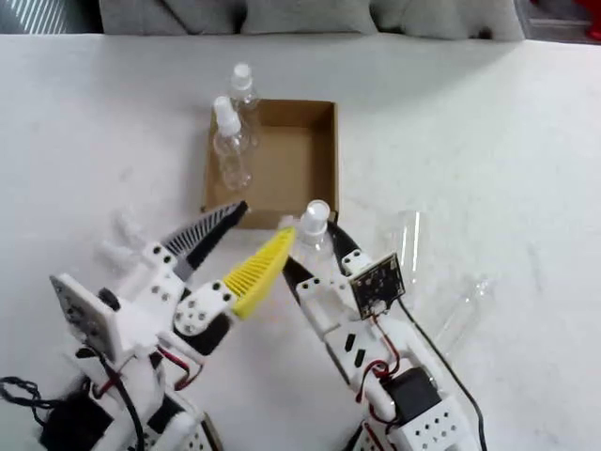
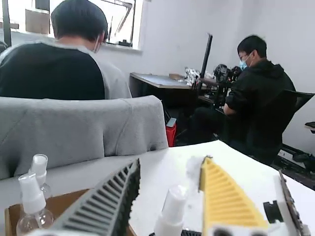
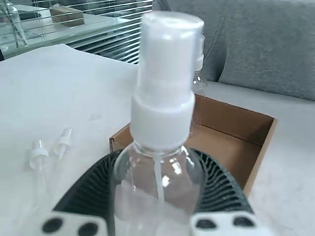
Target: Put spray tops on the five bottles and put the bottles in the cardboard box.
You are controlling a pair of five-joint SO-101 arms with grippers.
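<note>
Holding the bottle: the right tool has both black fingers closed around the body of the held bottle, a clear one standing upright just in front of the near wall of the cardboard box.
Spray top: a white spray top sits on the held bottle's neck, with its thin tube running down inside the clear body.
Left tool: the left tool is spread wide and grips nothing. The tip of its yellow finger lies just beside the spray top, and its black finger points at the box's near wall. From the left wrist, the spray top stands between the two fingers; whether either touches it cannot be told.
Box: open-topped, on the white surface, beyond both tools.
Capped bottles: two capped bottles stand upright along the box wall on the left arm's side, one behind the other, apparently inside.
Bare bottles: two bare bottles lie on the surface to the right arm's side, near each other, necks open.
Loose tops: two loose spray tops lie side by side on the surface to the left arm's side, well apart from the box.
</note>
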